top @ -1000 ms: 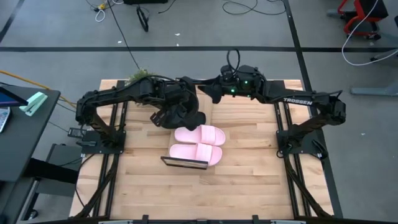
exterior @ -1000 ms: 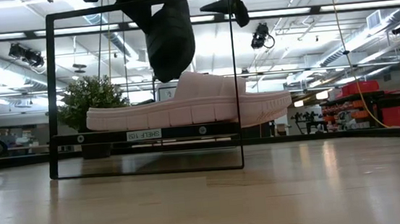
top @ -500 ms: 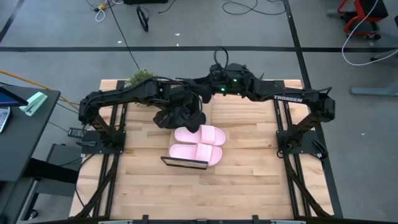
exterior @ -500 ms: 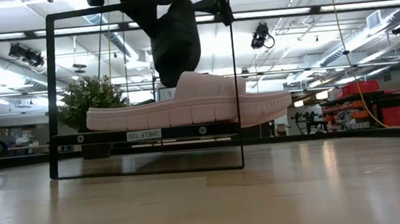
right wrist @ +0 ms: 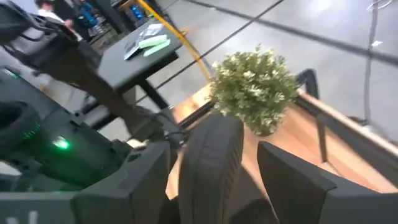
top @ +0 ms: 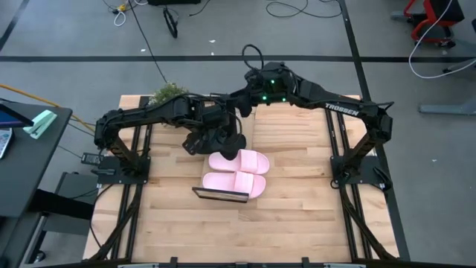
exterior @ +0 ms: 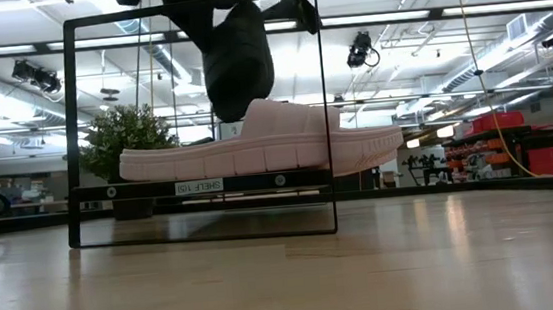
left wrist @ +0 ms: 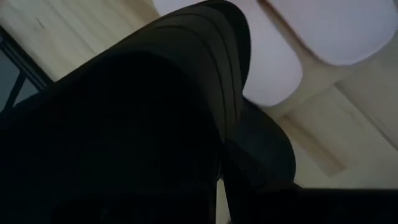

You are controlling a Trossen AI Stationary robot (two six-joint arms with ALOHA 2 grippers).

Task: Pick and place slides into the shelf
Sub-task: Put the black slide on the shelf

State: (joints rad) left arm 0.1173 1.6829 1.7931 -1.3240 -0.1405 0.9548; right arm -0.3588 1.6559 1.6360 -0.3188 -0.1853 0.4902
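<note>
My left pincer [top: 223,139] grips a black slide [exterior: 238,58] hanging toe-down just above the pink slides [top: 236,173] on the shelf [top: 221,195], so it can settle beside them, while my right pincer [top: 239,109], partly open and empty, waits behind.

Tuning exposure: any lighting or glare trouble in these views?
Low view: bright ceiling lights backlight the hanging matte black slide into a silhouette, and the glossy wooden tabletop mirrors the black wire-framed shelf. Left wrist view: that slide fills and darkens most of the picture. High view: even light, only faint shadows.
</note>
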